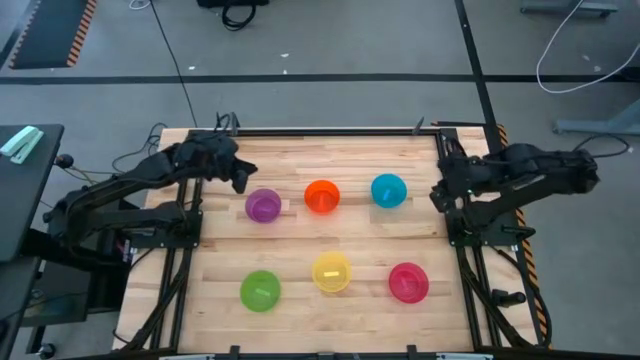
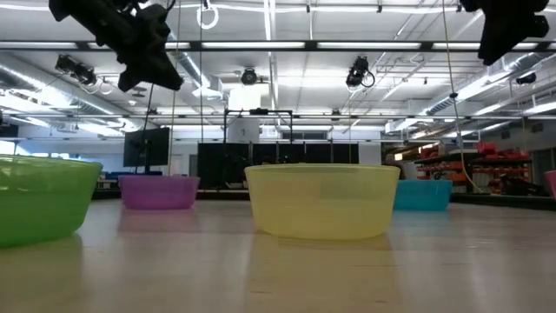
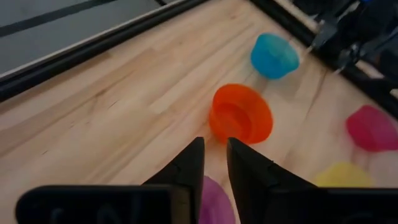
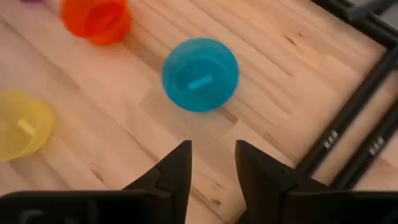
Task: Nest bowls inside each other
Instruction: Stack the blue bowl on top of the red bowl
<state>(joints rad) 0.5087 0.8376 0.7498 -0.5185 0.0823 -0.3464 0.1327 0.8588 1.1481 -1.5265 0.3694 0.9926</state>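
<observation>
Six bowls stand apart on the wooden table, each on its base with the mouth up. Purple [image 1: 263, 205], orange [image 1: 321, 195] and blue [image 1: 388, 190] form the far row. Green [image 1: 260, 290], yellow [image 1: 331, 272] and pink-red [image 1: 408, 282] form the near row. My left gripper [image 1: 240, 178] hovers just left of and beyond the purple bowl, slanting down. Its fingers [image 3: 214, 163] stand slightly apart, with nothing between them. My right gripper [image 1: 440, 195] hangs at the table's right edge, right of the blue bowl [image 4: 200, 73], open [image 4: 212, 163] and holding nothing.
Black frame rails [image 1: 455, 235] run along the table's left and right edges, and a dark rail [image 1: 330, 130] runs along its far edge. Bare wood lies between the two rows of bowls. In the low view both arms hang well above the bowls.
</observation>
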